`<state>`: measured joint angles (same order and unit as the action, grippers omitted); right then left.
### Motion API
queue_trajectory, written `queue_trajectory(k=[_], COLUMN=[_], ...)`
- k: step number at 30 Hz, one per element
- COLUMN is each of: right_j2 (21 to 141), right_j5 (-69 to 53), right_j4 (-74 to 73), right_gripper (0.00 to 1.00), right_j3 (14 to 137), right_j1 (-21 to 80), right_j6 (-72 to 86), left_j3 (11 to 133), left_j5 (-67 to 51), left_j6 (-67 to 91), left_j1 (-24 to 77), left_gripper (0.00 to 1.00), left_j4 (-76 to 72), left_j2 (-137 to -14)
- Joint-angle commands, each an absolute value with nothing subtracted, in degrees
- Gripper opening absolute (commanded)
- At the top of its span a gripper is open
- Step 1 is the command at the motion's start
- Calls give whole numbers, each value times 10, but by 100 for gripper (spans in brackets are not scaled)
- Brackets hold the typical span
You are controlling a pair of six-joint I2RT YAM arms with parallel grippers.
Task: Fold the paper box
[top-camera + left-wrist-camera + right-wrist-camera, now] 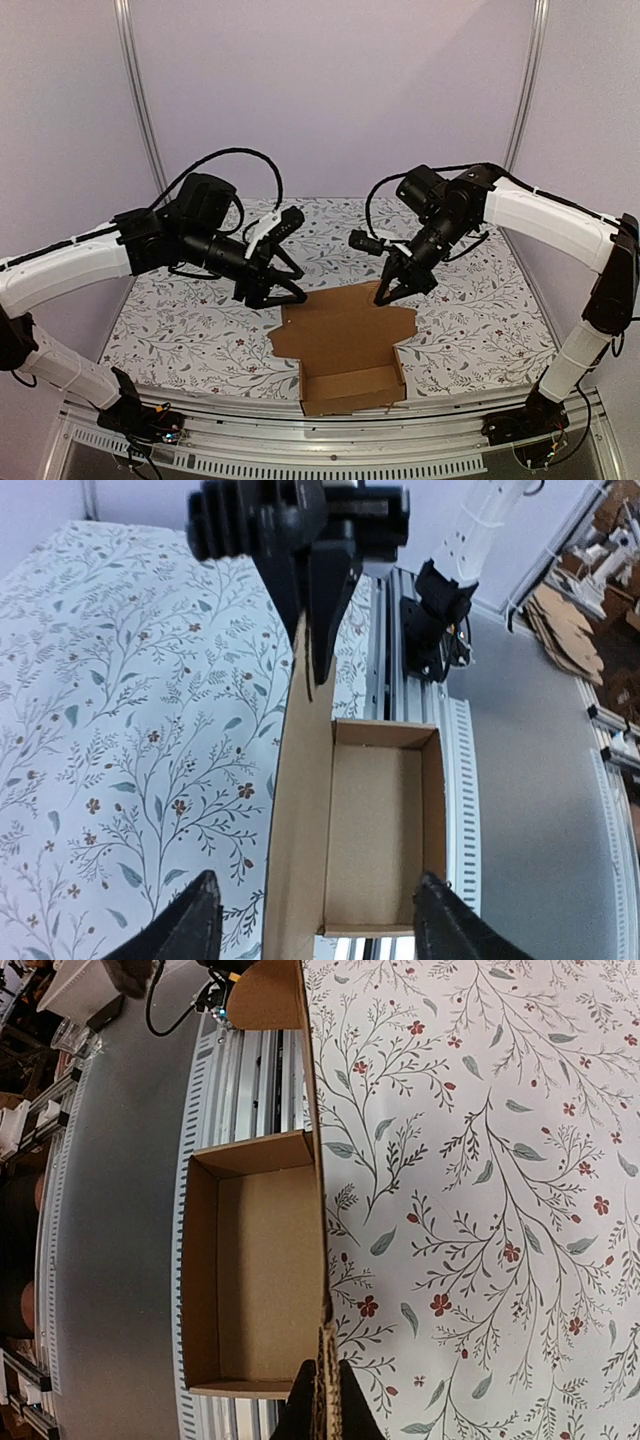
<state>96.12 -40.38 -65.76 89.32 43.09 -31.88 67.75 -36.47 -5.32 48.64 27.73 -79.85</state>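
On a floral table (180, 320) before lilac walls (330, 90), the right gripper (381, 299) pinches a raised flap of the box (345, 345), its tray ahead of the left gripper (280, 297), jaws spread.

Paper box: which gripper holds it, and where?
Right gripper pinches the paper box by its far panel's right end; left gripper is open, holding nothing.

Paper box (345, 340) on table (180, 330), near edge
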Motion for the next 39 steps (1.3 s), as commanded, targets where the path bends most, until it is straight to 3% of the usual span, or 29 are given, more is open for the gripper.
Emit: queue_trajectory(k=[1, 3, 10, 17, 19, 22, 31, 35, 39], right_j2=[950, 945, 918, 917, 917, 918, 923, 922, 921], right_j5=[-384, -382, -348, -385, -398, -415, -425, -429, -444], right_j4=[-655, -652, -605, -616, -625, -629, -638, -642, -651], right_gripper=[0, 0, 0, 0, 0, 0, 0, 0, 0], right_j3=[882, 879, 860, 860, 860, 859, 870, 872, 872], right_j1=[423, 413, 399, 399, 399, 399, 399, 399, 400], right_j6=[-327, -325, -282, -288, -295, -301, -305, -307, -314], left_j3=[599, 546, 424, 438, 447, 462, 484, 490, 496], left_j5=[-252, -218, -97, -78, -74, -103, -237, -261, -291], left_j6=[-24, 9, 167, 46, 8, -12, 29, 21, 22], left_j1=[480, 475, 497, 501, 491, 473, 476, 476, 476], left_gripper=[73, 78, 76, 68, 60, 51, 56, 51, 39], left_j4=[195, 163, 35, 105, 143, 163, 50, 38, 37], left_j2=[-669, -629, -601, -596, -598, -627, -688, -707, -731])
